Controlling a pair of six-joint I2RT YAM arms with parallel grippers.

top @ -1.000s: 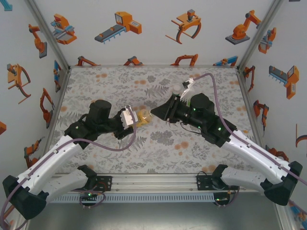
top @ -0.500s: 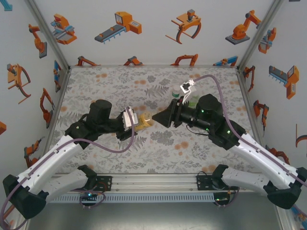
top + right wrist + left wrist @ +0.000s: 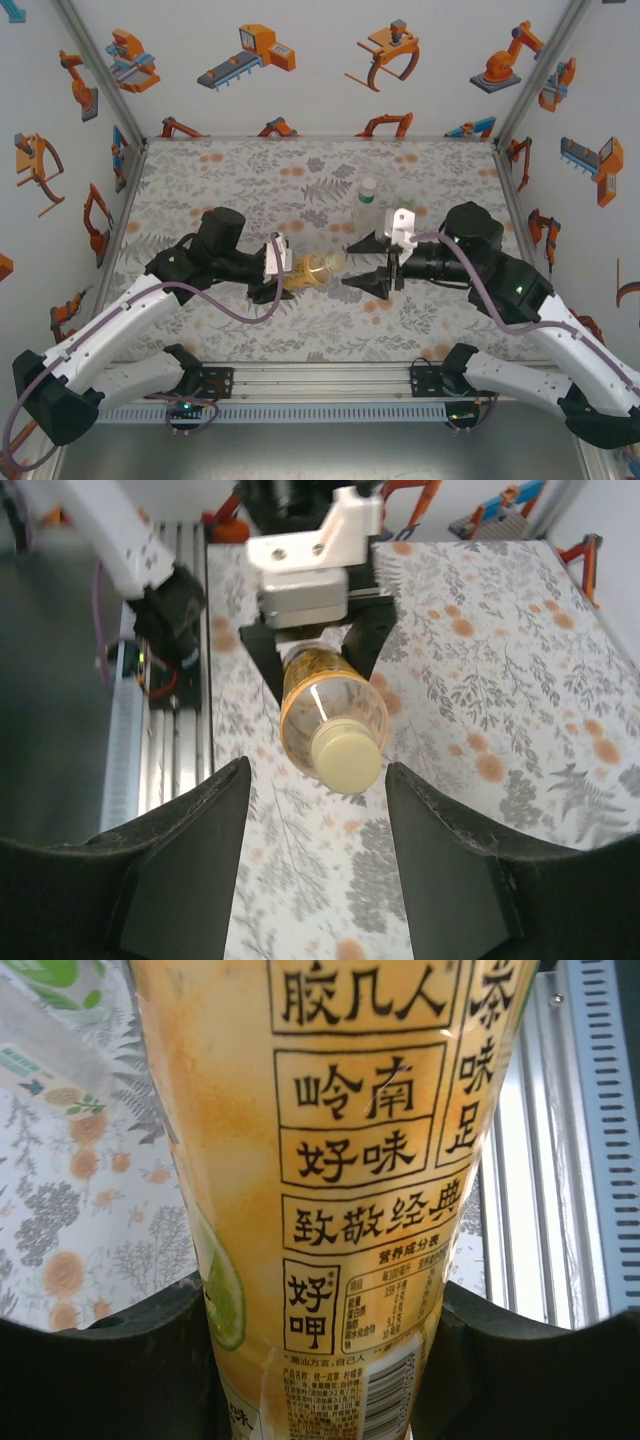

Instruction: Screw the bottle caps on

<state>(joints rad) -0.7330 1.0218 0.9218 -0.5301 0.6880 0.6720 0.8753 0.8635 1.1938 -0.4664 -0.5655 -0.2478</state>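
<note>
The tall amber bottle (image 3: pixel 312 268) lies level above the table, and my left gripper (image 3: pixel 288 270) is shut on its labelled body (image 3: pixel 340 1160). Its pale yellow cap (image 3: pixel 346 759) sits on the neck and points toward my right gripper (image 3: pixel 350 265). That gripper is open, with its fingers (image 3: pixel 180 865) standing wide on either side just short of the cap and not touching it. The slim clear bottle (image 3: pixel 366 204), with a white cap, stands upright behind the two grippers. A bit of the green bottle (image 3: pixel 406 206) peeks out beside the right wrist.
The floral table mat (image 3: pixel 250 180) has free room at the back left. Patterned walls close in three sides. A metal rail (image 3: pixel 320 380) with the arm bases runs along the near edge.
My right gripper has opened, let go of the cap and risen toward the near edge. The left gripper has shifted the bottle slightly right and forward.
</note>
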